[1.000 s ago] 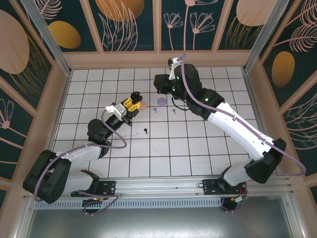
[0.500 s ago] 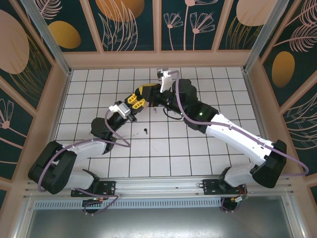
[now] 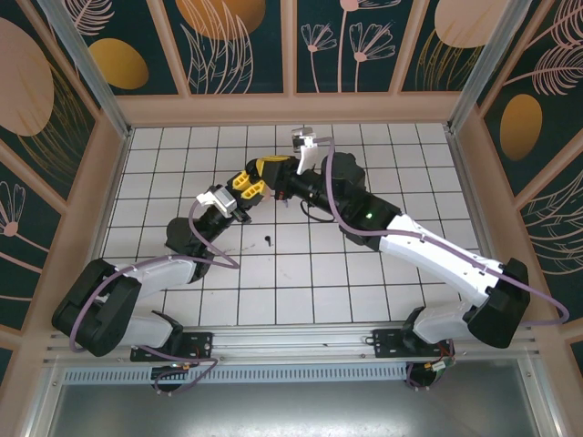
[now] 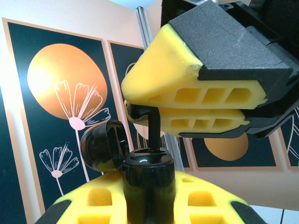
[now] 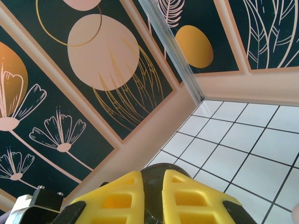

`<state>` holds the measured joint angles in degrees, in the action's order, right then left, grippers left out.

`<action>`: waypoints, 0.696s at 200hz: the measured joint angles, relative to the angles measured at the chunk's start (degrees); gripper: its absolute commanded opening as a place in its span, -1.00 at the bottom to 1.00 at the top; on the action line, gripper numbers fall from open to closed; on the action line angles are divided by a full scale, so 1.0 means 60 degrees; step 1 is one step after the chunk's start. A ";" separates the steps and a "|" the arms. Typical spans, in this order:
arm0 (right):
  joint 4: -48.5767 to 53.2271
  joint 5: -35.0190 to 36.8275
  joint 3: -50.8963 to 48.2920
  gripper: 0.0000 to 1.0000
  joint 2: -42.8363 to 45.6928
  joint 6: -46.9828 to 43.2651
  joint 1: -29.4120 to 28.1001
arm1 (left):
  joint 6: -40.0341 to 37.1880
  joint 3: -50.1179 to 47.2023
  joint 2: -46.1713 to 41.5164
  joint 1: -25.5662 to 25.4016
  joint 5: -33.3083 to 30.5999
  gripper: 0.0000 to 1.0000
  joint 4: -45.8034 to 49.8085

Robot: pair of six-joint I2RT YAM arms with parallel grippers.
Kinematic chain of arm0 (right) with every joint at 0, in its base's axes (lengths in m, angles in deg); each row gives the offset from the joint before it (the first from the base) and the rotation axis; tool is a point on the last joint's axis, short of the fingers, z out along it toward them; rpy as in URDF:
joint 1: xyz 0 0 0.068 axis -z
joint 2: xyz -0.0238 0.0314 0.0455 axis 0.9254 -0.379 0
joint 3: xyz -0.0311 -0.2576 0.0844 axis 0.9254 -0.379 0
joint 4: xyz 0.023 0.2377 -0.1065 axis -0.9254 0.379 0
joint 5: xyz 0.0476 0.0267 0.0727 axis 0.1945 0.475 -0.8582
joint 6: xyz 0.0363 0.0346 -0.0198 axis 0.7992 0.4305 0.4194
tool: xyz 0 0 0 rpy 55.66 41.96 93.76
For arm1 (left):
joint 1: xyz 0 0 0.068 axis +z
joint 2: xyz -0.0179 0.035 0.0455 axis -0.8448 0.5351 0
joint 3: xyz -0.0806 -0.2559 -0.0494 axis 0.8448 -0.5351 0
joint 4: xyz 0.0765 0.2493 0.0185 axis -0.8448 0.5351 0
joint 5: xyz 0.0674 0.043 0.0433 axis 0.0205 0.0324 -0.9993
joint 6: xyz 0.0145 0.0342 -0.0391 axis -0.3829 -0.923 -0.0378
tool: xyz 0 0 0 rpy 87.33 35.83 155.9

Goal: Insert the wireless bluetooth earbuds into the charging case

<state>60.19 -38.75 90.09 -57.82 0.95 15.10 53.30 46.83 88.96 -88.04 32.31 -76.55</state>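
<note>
From above, the left gripper (image 3: 244, 185) and right gripper (image 3: 269, 169) meet tip to tip over the far middle of the table (image 3: 182, 155), and a loose earbud (image 3: 269, 239), black, lies on the tiles nearer the bases. The left wrist view has the left gripper (image 4: 148, 203) clamped on an open black case (image 4: 148, 179), its lid (image 4: 105, 151) flipped aside. Above it the right gripper (image 4: 133, 103), nearly closed, pinches a second earbud (image 4: 154, 130), stem down, its tip at the case's mouth. In the right wrist view the right gripper (image 5: 153, 176) has its fingers close together around something dark that I cannot make out.
</note>
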 measured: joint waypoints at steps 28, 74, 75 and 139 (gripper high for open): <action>-0.0178 -0.0004 -0.0004 -0.75 0.0106 -0.0015 -0.0011 | 0.0102 0.0000 0.0000 0.0000 0.0000 -1.00 0.0000; -0.0306 -0.0178 -0.0004 -0.75 0.0328 -0.0025 -0.0120 | 0.0251 0.0004 0.0000 0.0000 0.0000 -1.00 0.0004; -0.0310 -0.0178 -0.0004 -0.75 0.0328 -0.0025 -0.0127 | 0.0251 0.0004 0.0000 0.0000 0.0004 -1.00 0.0004; -0.0339 -0.0270 -0.0004 -0.77 0.0197 -0.0022 -0.0168 | 0.0280 0.0080 -0.0004 0.0000 0.0004 -1.00 0.0007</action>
<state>58.15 -40.37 90.06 -56.64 0.82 14.10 54.99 47.31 88.94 -88.04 32.33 -76.51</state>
